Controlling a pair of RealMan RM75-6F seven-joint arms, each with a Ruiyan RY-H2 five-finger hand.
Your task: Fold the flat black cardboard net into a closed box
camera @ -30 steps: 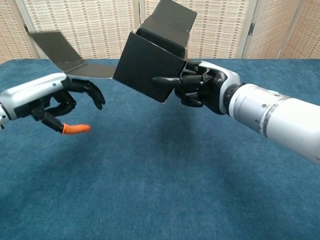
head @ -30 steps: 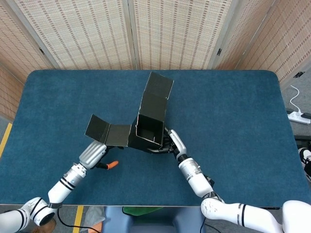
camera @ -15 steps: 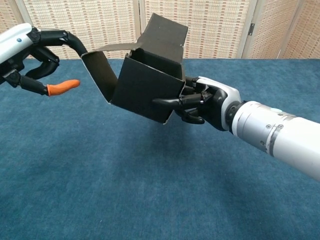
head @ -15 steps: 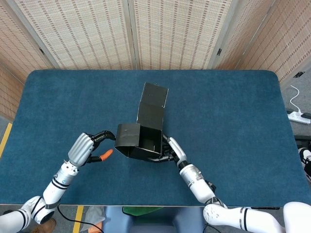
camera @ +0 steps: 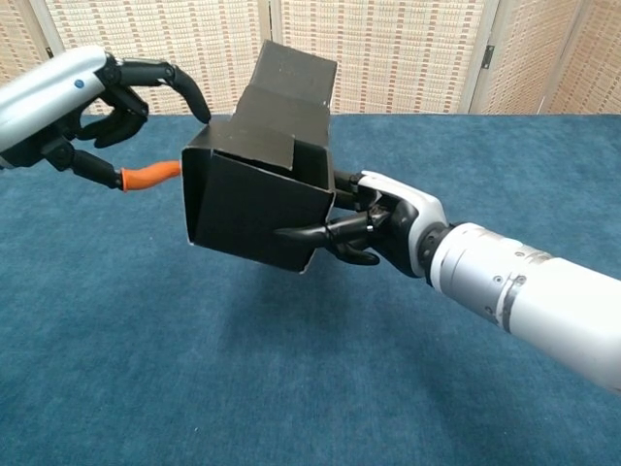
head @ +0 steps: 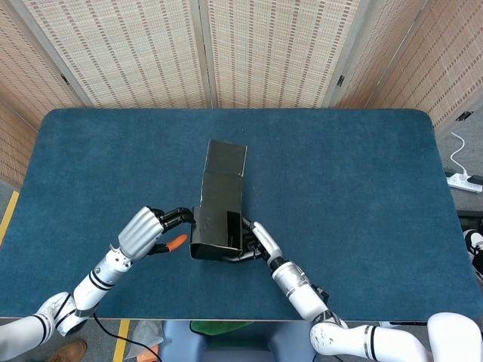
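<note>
Blue cloth covers the surface [head: 362, 188], and tan woven screens [head: 128, 53] stand behind it. Above the near middle of the surface, lifted off the cloth, is the black cardboard box [camera: 257, 199]. It is mostly folded up now. Its long way runs from the robot out toward the screens, and at the far end one flap [head: 226, 158] sticks out and is not tucked in. The right hand [camera: 374, 228] holds the box from the right side, with one finger lying across the near wall and the others pressed on the wall. The left hand [camera: 107, 107] is at the left side of the box. Its fingers [camera: 179, 87] curl over the top left corner and touch a panel there, but it is pushing, not holding. An orange fingertip [camera: 150, 177] points at the left wall, just beside it. The box lies between the two hands, so the left hand only needs to press to the right to keep that side shut. My guess is the far flap comes next, and it is a little nearer the left hand.
</note>
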